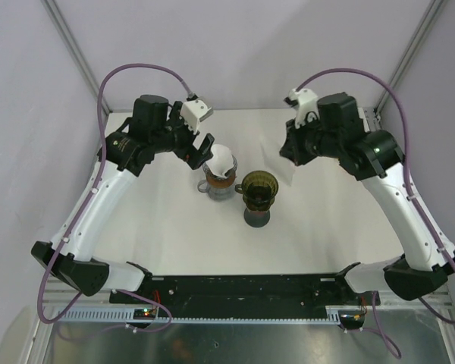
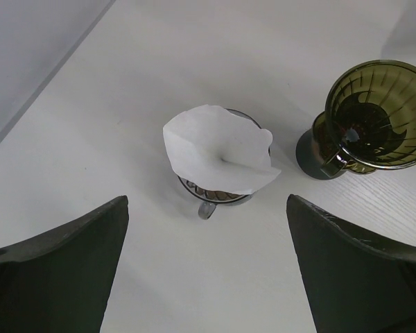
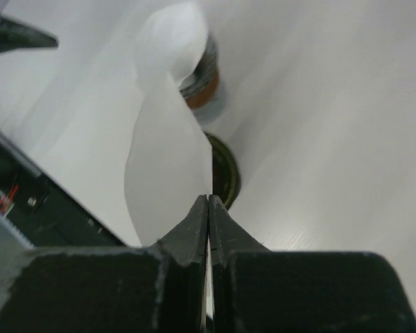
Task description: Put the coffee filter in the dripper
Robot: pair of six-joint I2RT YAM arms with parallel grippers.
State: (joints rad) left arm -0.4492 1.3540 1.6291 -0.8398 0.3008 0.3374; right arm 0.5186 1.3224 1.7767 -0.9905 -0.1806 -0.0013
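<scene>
Pinching a white coffee filter (image 3: pixel 168 166) by its lower edge, the right hand (image 3: pixel 208 202) has its two fingers pressed flat together with only the paper between them. The sheet rises from the grip and narrows to a point, hanging free. Held this way it is probably kept off the tabletop (image 1: pixel 326 227) and can be turned toward its target. In the top view this hand sits right of centre, up and to the right of the green dripper (image 1: pixel 258 193). The dripper's ribbed cone stands upright and empty on its dark foot.

Over at the upper left of a clear glass cup (image 2: pixel 206 207), the left hand (image 1: pixel 199 149) is spread wide and holds nothing. It hovers near the cup without touching it. A second filter (image 2: pixel 218 154) sits loosely in that cup, slumped to one side, so the cup looks like the supply, though I cannot be sure. Cup and dripper stand near each other with a gap between them.

By my reading the held filter is lifted but not yet over the dripper's mouth. The carry across and the lowering remain.
</scene>
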